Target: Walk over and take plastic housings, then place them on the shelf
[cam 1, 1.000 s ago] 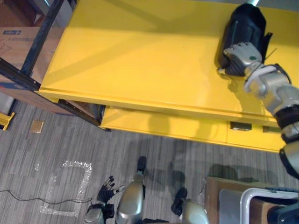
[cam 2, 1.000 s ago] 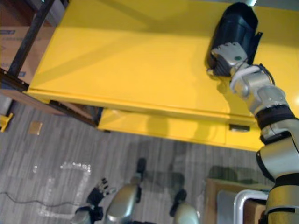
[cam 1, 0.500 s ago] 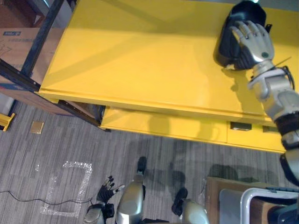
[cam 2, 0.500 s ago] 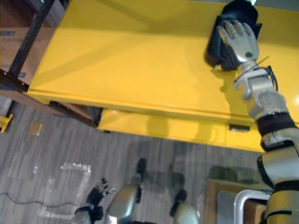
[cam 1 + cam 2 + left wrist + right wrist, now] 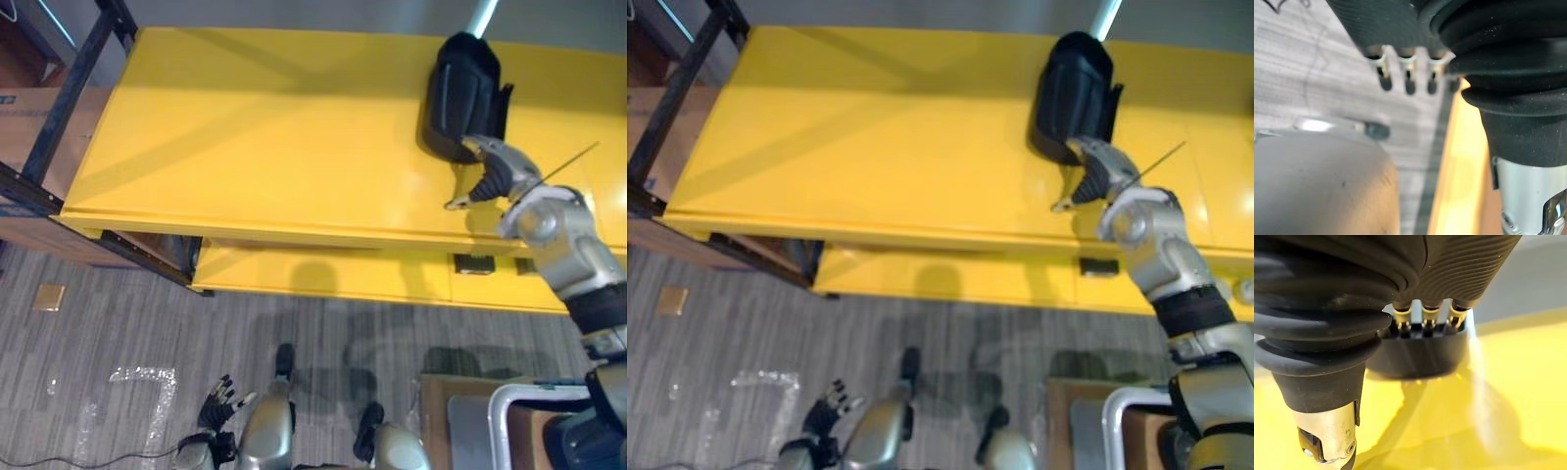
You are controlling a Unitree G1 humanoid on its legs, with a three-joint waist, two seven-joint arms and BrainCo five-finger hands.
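Observation:
A black plastic housing (image 5: 458, 93) lies on the yellow shelf top (image 5: 274, 137) near its back right. My right hand (image 5: 495, 164) hovers just in front of the housing's near edge, fingers straight and open, holding nothing. In the right wrist view its fingers (image 5: 1425, 320) point at the housing (image 5: 1420, 355), which rests on the yellow surface beyond them. My left hand (image 5: 217, 403) hangs low over the grey floor with its fingers spread and empty; its fingers (image 5: 1408, 73) also show in the left wrist view.
A dark metal rack post (image 5: 59, 127) and a cardboard box (image 5: 20, 108) stand at the left. A lower yellow ledge (image 5: 392, 279) juts out under the shelf top. A white-framed cart (image 5: 519, 421) sits at the lower right. Tape marks (image 5: 147, 377) lie on the floor.
My right hand lay on the housing, then drew back off it toward the shelf's front edge. The housing stays on the shelf. The camera has shifted slightly.

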